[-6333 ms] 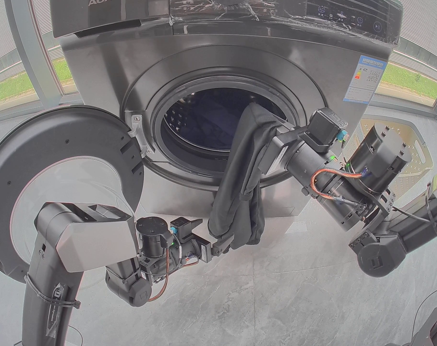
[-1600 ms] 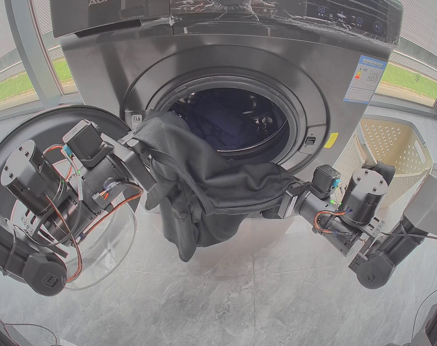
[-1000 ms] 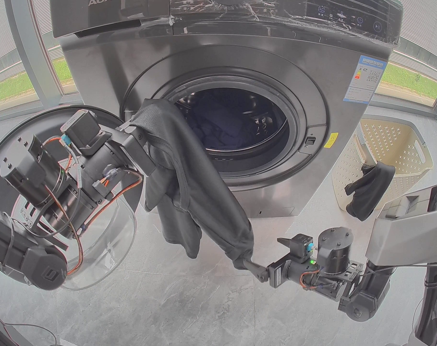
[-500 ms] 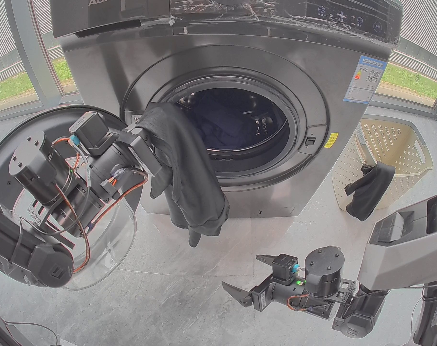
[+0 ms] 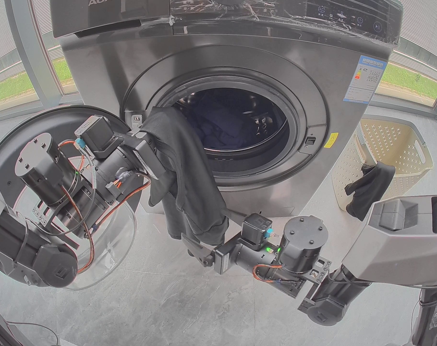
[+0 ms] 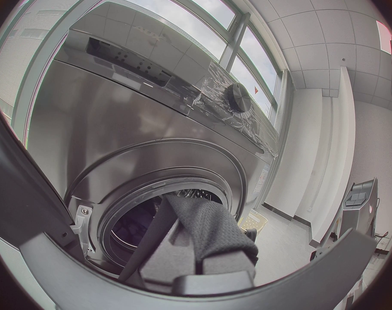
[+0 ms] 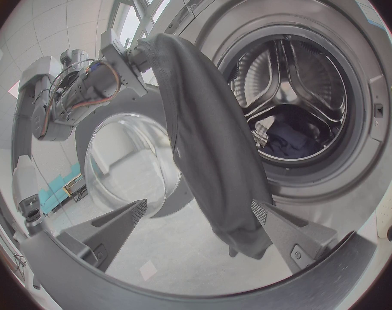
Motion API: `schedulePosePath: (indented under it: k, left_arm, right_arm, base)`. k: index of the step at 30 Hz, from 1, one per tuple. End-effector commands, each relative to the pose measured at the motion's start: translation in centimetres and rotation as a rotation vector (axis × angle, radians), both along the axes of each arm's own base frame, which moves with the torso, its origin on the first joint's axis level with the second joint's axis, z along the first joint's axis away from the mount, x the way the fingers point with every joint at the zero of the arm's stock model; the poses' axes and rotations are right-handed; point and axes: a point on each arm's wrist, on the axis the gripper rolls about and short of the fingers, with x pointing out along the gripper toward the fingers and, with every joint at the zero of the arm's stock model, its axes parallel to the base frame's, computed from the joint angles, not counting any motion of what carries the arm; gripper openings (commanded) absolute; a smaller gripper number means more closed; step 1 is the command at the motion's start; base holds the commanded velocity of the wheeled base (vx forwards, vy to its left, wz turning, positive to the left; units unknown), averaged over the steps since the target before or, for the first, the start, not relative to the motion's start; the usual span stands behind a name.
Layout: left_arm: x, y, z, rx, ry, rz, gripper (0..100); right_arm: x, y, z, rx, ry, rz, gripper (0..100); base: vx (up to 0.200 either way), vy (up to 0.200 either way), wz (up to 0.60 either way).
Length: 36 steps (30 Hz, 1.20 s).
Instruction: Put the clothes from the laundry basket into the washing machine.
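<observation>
- Clothes [image 7: 286,141] lay in the washing machine [image 5: 132,68]
- Left gripper [image 5: 150,138] pinched a dark garment [image 5: 189,169] outside its opening — right gripper [image 5: 195,250] spread around the hem
- Another piece [image 5: 370,191] hung on the laundry basket [image 5: 410,145], right

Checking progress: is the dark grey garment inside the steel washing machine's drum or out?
Out: the dark grey garment hangs from the left gripper outside the drum opening.

floor [image 5: 180,313]: gry marble tiles | windows [image 5: 2,34]: grass [image 5: 7,90] outsd | ceiling [image 6: 334,22]: wht tiles
</observation>
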Motion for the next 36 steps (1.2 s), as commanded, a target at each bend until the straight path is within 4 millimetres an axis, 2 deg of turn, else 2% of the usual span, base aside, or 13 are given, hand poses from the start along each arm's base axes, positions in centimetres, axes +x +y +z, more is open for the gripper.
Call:
schedulePosePath:
  k: [1,4,9,14,15,19,23,26,28,29,30,33,36]
  left_arm:
    - [0.1,0.0,-0.1,0.001,0.004,0.001,0]
    - [0.1,0.0,-0.1,0.001,0.004,0.001,0]
    - [0.1,-0.1,-0.1,-0.001,0.000,-0.001,0]
    - [0.0,0.0,0.0,-0.003,-0.004,0.001,0]
    - [0.0,0.0,0.0,-0.002,-0.003,0.001,0]
    - [0.1,0.0,0.0,-0.002,-0.002,0.001,0]
    - [0.1,0.1,-0.2,0.001,0.004,0.004,0]
    - [0.1,0.2,-0.3,0.004,0.009,0.008,0]
    - [0.1,0.3,-0.4,0.004,0.011,0.008,0]
    - [0.2,0.5,-0.5,0.007,0.015,0.015,0]
    - [0.3,0.6,-0.5,0.008,0.014,0.021,0]
    - [0.3,0.7,-0.7,0.013,0.023,0.022,0]
    - [0.2,0.8,-0.9,0.017,0.030,0.024,0]
  right_arm:
    - [1.4,1.6,-0.8,0.019,-0.023,-0.001,100]
    - [2.2,2.2,-0.2,0.044,-0.049,-0.012,100]
    - [4.5,2.2,-0.6,0.033,-0.071,-0.055,100]
    - [5.5,2.4,-0.8,0.044,-0.082,-0.075,100]
    - [5.5,2.3,-0.8,0.044,-0.082,-0.076,0]
    - [5.6,2.1,-0.3,0.053,-0.090,-0.084,0]
    - [5.4,1.0,1.1,0.064,-0.100,-0.107,0]
    - [4.5,-0.8,3.2,0.075,-0.113,-0.126,0]
    - [4.3,-1.4,3.9,0.076,-0.118,-0.134,0]
    - [3.9,-3.0,5.1,0.075,-0.121,-0.157,0]
    - [3.7,-3.7,5.6,0.072,-0.121,-0.168,0]
    - [3.3,-5.7,6.7,0.068,-0.133,-0.194,0]
    - [3.0,-6.5,7.3,0.078,-0.144,-0.206,0]
  base:
    - [0.000,0.000,0.00]
    - [0.000,0.000,0.00]
    - [0.000,0.000,0.00]
    - [0.000,0.000,0.00]
    - [0.000,0.000,0.00]
    - [0.000,0.000,0.00]
    - [0.000,0.000,0.00]
    - [0.000,0.000,0.00]
    - [0.000,0.000,0.00]
    - [0.000,0.000,0.00]
    - [0.000,0.000,0.00]
    - [0.000,0.000,0.00]
    - [0.000,0.000,0.00]
